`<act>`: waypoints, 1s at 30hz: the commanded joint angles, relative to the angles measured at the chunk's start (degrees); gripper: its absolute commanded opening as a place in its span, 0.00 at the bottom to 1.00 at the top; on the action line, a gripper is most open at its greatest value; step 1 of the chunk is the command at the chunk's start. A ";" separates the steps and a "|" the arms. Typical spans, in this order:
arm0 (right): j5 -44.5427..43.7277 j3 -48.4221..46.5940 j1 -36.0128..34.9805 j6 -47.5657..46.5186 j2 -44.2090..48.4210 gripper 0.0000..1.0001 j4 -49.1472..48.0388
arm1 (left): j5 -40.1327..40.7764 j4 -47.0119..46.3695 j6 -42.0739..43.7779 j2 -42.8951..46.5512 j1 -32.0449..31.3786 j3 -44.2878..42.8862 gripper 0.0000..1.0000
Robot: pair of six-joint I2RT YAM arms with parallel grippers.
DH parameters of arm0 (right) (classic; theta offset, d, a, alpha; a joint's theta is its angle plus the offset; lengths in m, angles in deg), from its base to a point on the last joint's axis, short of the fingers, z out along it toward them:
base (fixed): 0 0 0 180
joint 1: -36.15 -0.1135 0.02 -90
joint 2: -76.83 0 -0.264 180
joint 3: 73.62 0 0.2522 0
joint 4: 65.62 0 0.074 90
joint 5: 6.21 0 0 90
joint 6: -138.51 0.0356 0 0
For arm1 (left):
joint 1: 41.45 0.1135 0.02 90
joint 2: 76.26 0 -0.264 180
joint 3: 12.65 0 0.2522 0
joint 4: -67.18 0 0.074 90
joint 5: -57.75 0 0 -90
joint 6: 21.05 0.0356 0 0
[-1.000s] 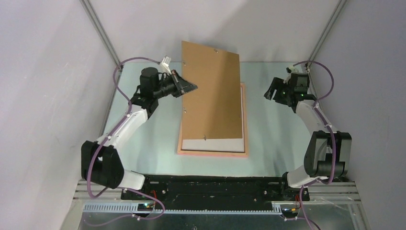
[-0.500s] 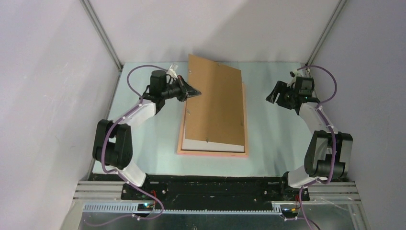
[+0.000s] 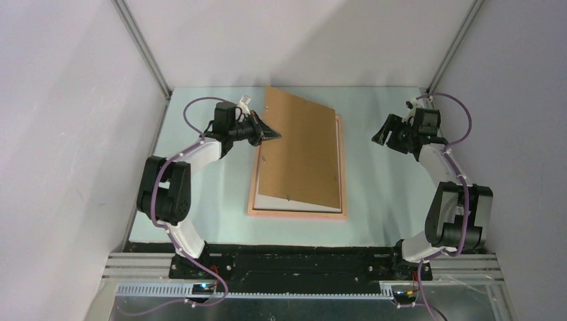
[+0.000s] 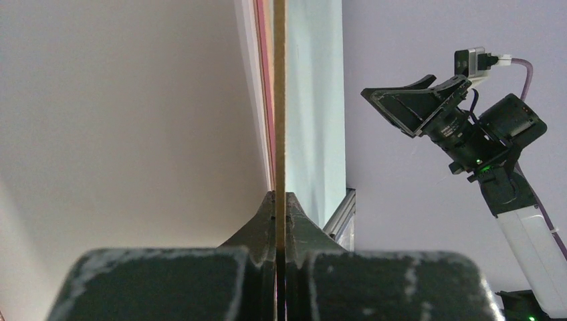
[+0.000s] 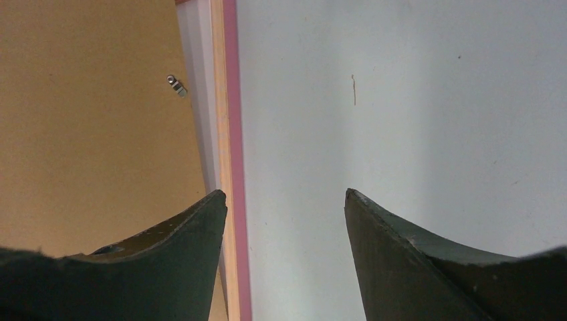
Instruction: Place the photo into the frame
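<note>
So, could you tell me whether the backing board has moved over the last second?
Yes: the backing board, pinched by the left gripper, has dropped toward the pink frame.

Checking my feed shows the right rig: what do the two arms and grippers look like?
The left arm and right arm match: white link shells between bulky black joints, each with a looping purple cable. The left gripper and right gripper have dark, tapering wedge-shaped fingers with scuffed pale edges.
</note>
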 commanded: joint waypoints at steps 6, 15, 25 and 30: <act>1.57 0.28 0.74 0.48 0.55 0.69 -2.22 | -4.21 -4.91 -1.95 1.05 0.55 -3.00 0.00; 2.00 0.37 1.26 0.74 0.42 0.68 -2.18 | -4.42 -4.92 -2.54 1.03 0.54 -2.56 0.00; 2.81 0.63 2.09 1.18 0.11 0.68 -2.46 | -4.47 -4.93 -2.27 0.40 0.59 -2.37 0.00; 3.08 0.62 2.27 1.29 -0.06 0.68 -2.41 | -4.38 -4.88 -1.99 0.20 0.59 -2.37 0.00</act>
